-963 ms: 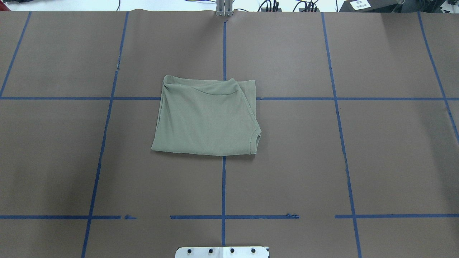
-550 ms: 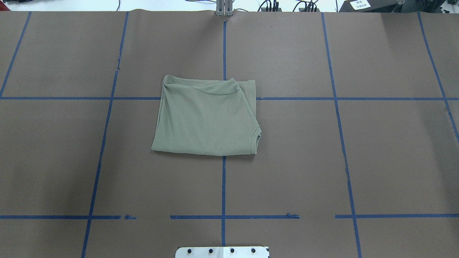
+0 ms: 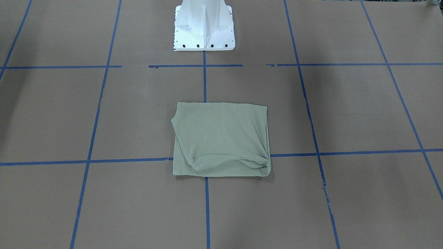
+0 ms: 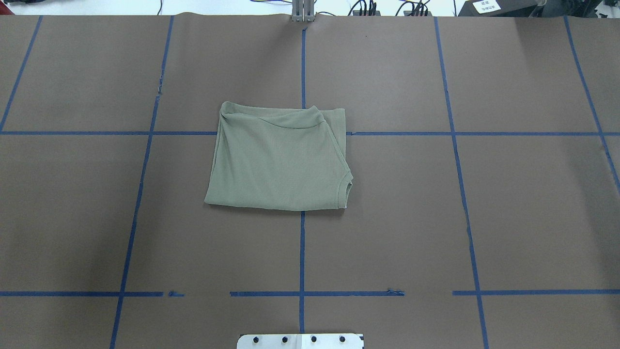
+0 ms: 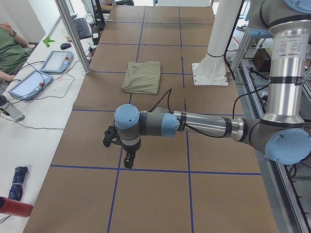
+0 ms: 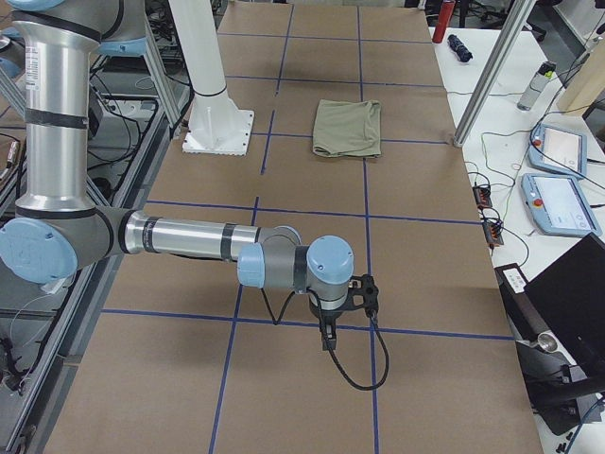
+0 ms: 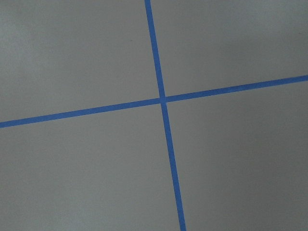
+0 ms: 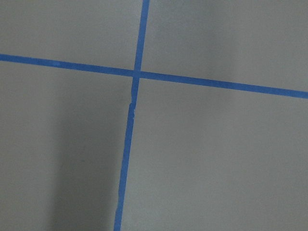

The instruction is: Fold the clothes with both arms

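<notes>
1. The sage-green knit shirt point(image 4: 278, 160), folded into a flat rectangle, lies at the middle of the brown paper-covered table point(image 4: 533, 218), in front of the white metal pedestal point(image 3: 204, 24). It is well apart from both grippers and touched by neither
2. The black two-finger left gripper point(image 5: 127, 162) hangs pointing down over a crossing of blue tape lines point(image 7: 162, 99) toward the table's left end. The black right gripper point(image 6: 328, 339) hangs likewise toward the right end. I cannot tell how far open either one is; neither has hold of cloth
3. Against the overhead pictures from a second ago, the shirt keeps the same place, outline and creases
4. Its long axis runs across the table, left to right. The ribbed crew collar point(image 4: 348, 186) sits at the near corner on the robot's right, and a rolled fold lines the far edge
</notes>
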